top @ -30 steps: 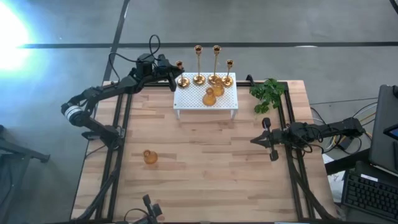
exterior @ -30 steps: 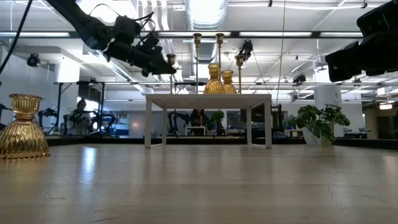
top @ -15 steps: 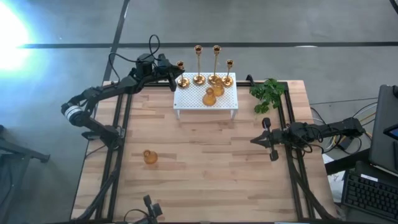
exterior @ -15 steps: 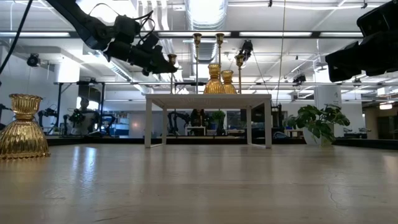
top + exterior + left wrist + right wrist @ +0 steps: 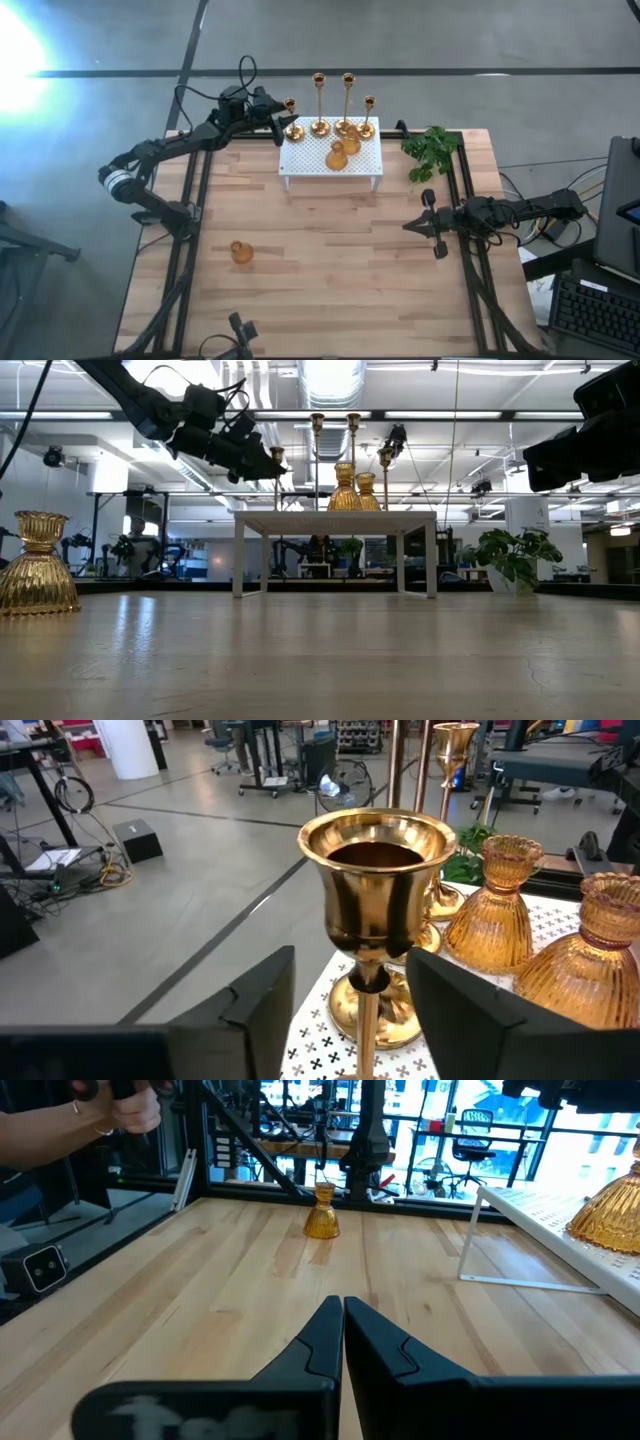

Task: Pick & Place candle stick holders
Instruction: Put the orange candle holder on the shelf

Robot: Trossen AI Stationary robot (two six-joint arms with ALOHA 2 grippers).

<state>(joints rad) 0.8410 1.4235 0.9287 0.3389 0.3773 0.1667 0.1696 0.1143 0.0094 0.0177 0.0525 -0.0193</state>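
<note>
High view: a white perforated stand [image 5: 331, 168] sits near the far edge of the wooden surface [image 5: 330, 270]. On it stand six gold candle holders: four tall thin ones in a row along the far side and two short ribbed ones just in front of them. The leftmost tall holder [image 5: 291, 118] is at the stand's far left corner, and the left tool [image 5: 279, 121] sits right at it, reaching in from the left. A seventh holder, a short ribbed one [image 5: 240, 252], stands alone on the surface, well apart from the stand toward the near left. A green leafy sprig [image 5: 431, 151] lies just to the right of the stand.

Left wrist view shows the tool's two dark fingers [image 5: 262, 995] spread to either side of the tall holder's thin stem [image 5: 372, 920], with a gap on each side, so the stem stands between them without being pinched. Its round base rests on the stand's perforated top. Two short ribbed holders [image 5: 502, 905] are near it on the same top.

Over the right middle of the surface hangs the right tool [image 5: 427, 224], well apart from all holders, its fingers pressed together with nothing between them. Its wrist view looks across bare wood toward the lone short holder [image 5: 322, 1212], with a person's hand [image 5: 135, 1107] in the room beyond.
</note>
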